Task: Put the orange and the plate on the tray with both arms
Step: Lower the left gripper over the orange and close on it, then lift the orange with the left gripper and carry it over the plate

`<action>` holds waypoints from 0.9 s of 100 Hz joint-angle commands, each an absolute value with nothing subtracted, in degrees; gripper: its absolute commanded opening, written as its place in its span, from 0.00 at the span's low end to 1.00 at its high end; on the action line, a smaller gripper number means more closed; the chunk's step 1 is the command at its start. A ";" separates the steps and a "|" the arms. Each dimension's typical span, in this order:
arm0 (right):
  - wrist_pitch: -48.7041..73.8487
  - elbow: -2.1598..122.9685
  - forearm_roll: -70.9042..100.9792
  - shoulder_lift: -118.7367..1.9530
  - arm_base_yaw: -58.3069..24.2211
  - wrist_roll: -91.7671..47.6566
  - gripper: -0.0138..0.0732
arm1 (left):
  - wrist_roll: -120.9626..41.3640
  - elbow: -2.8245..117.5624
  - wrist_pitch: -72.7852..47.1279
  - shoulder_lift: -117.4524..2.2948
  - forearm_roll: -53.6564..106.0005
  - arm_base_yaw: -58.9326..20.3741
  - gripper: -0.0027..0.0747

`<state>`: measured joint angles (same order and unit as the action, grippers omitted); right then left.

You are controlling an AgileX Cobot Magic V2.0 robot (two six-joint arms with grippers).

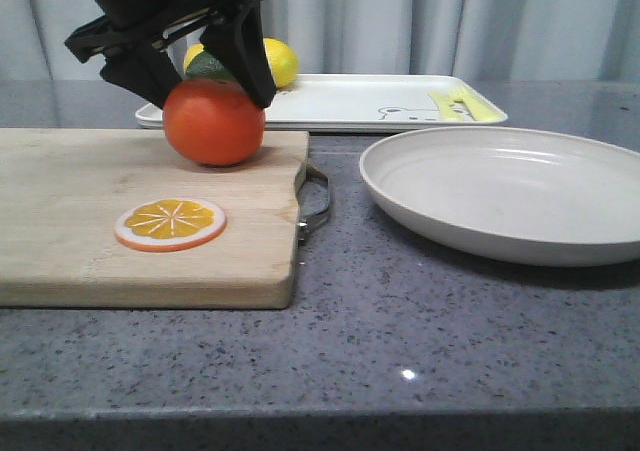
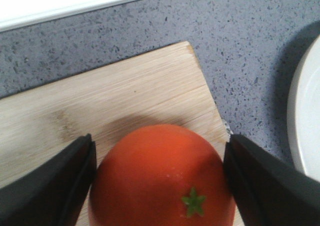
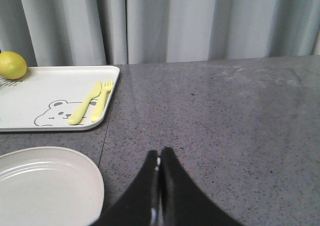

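The wooden cutting board (image 1: 150,221) lies nearest on the table (image 1: 400,351), an orange slice (image 1: 170,223) flat on it. At its far edge rests the orange (image 1: 213,121), straddled by the left hand (image 1: 205,76), fingers spread, not gripping. The plate (image 1: 505,191) sits right of the board; the tray (image 1: 340,101) lies behind. The right hand (image 3: 159,186) is clenched, empty.

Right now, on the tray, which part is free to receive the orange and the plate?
The tray is bare across its middle, between the lemon at its left end and the yellow-green utensils with the bear drawing at its right. The left end is crowded: the left gripper brackets the orange just before it.
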<state>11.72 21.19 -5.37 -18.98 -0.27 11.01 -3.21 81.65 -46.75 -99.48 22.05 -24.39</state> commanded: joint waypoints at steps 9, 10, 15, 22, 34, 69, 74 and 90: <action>6.95 23.14 -5.80 -19.88 -0.12 10.89 0.08 | -3.45 84.07 -46.33 -96.94 23.42 -24.96 0.50; 6.95 23.14 -5.80 -19.88 -0.12 10.89 0.08 | -3.45 84.07 -46.33 -96.94 23.42 -24.96 0.50; 6.95 23.14 -5.80 -19.88 -0.12 10.89 0.08 | -3.45 84.81 -46.62 -96.94 23.42 -24.96 0.46; 6.95 23.14 -5.80 -19.88 -0.12 10.89 0.08 | -3.45 86.15 -47.22 -96.94 23.42 -24.96 0.42; 6.95 23.14 -5.80 -19.88 -0.12 10.89 0.08 | -3.45 89.18 -48.40 -96.94 23.55 -25.66 0.39; 6.95 23.14 -5.80 -19.88 -0.12 10.89 0.08 | -3.45 93.93 -43.51 -97.27 26.74 -36.05 0.39; 6.95 23.14 -5.80 -19.88 -0.12 10.89 0.08 | -3.45 94.04 -42.54 -97.90 28.01 -37.44 0.39; 6.95 23.14 -5.80 -19.88 -0.12 10.89 0.08 | -3.45 96.11 -41.17 -102.08 29.90 -41.04 0.39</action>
<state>11.72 21.19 -5.37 -18.98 -0.27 11.01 -3.31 92.83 -44.88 -102.14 27.37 -39.14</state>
